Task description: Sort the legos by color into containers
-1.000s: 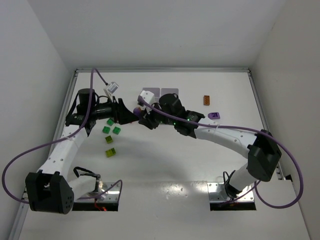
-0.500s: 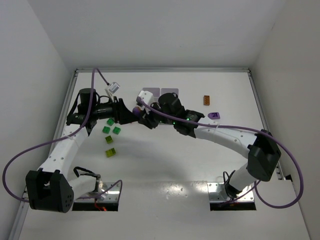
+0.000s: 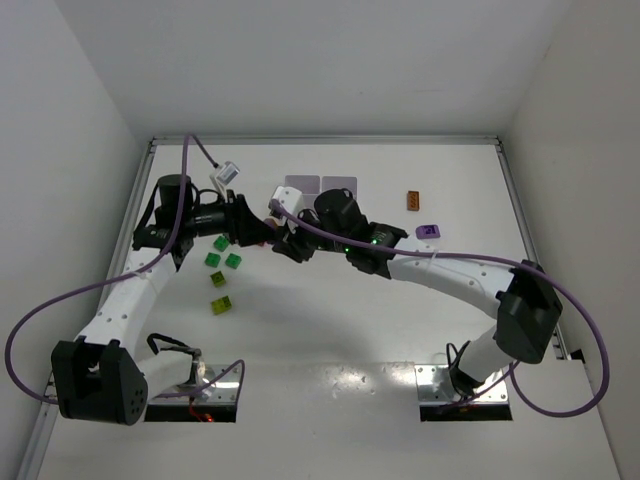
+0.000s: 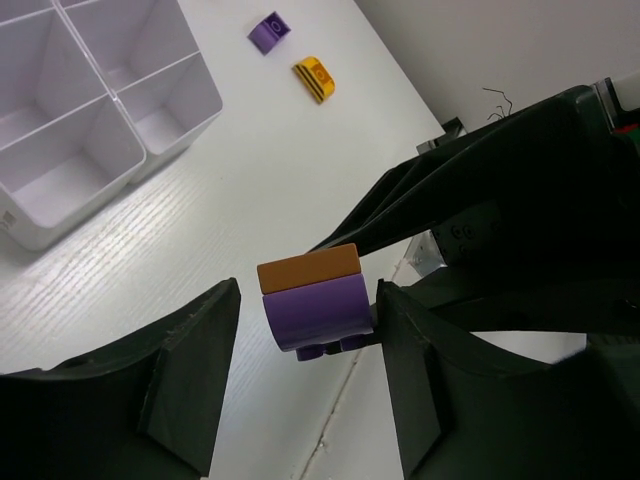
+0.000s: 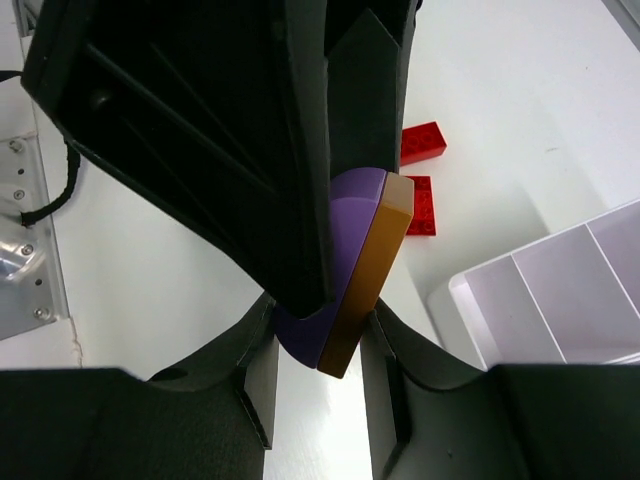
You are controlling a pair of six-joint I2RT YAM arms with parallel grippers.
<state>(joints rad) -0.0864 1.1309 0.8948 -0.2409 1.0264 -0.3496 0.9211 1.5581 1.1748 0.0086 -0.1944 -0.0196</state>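
Clump [image 4: 310, 300] near tray [image 4: 100, 190]: right gripper [image 5: 318, 375] is still clamping it; left gripper [image 4: 308, 315] slack around it; splitting looks next.

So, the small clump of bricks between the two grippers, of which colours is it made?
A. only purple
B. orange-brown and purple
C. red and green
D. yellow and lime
B: in the left wrist view the clump is an orange-brown brick joined flat to a purple brick, and the right wrist view shows the same two colours.
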